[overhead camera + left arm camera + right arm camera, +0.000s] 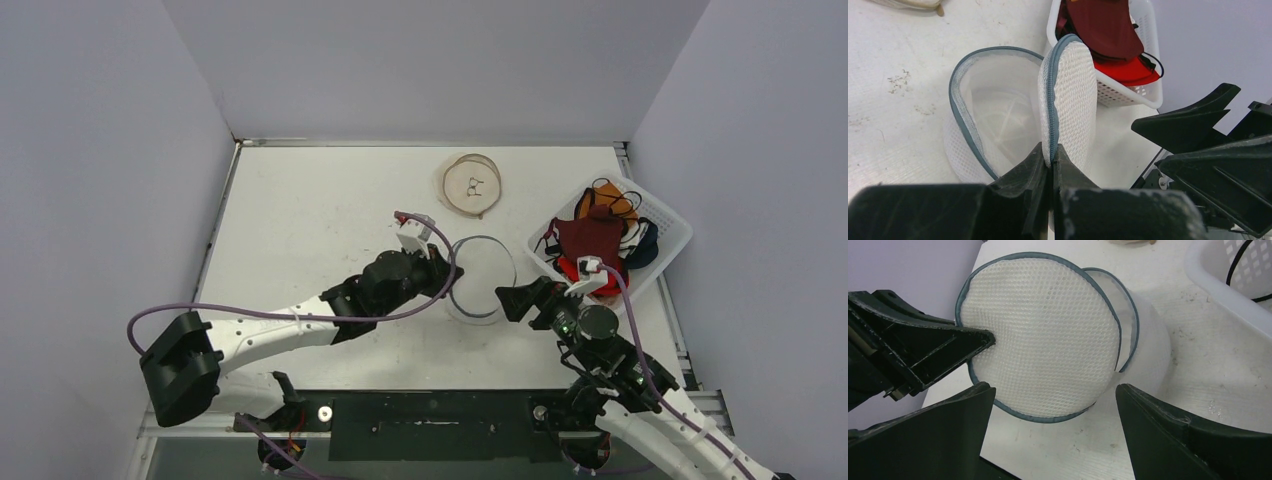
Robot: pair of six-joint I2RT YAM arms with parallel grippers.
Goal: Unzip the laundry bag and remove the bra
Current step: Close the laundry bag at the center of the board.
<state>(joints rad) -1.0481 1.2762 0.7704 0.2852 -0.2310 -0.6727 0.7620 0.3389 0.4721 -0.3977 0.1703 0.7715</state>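
Nearest the arm bases, the right claw (1055, 390) stands spread wide with nothing between its fingers, well above the desk (320, 220) and aimed at the laundry bag (1148, 340) just in front of it. The bag is a round white mesh drum with grey-blue zipper trim (1050, 100). It sits on the desk about midway between the two claws and is unzipped most of the way round. Its round mesh lid (1043, 335) stands up on edge, facing the right claw. From the other side the left claw (1052, 167) is pinched narrow on the lid's trimmed rim and holds it upright; the bag's mouth gapes beside it, showing pale mesh walls. Beyond the right claw, close beside the bag toward the right wall, a white perforated basket (665, 215) holds a heap of strapped garments (590, 238) in maroon, red, orange and dark blue, bra-like by their cups and straps. Farther back, well apart from both claws, a flat round beige-rimmed piece (472, 185) lies on the desk.
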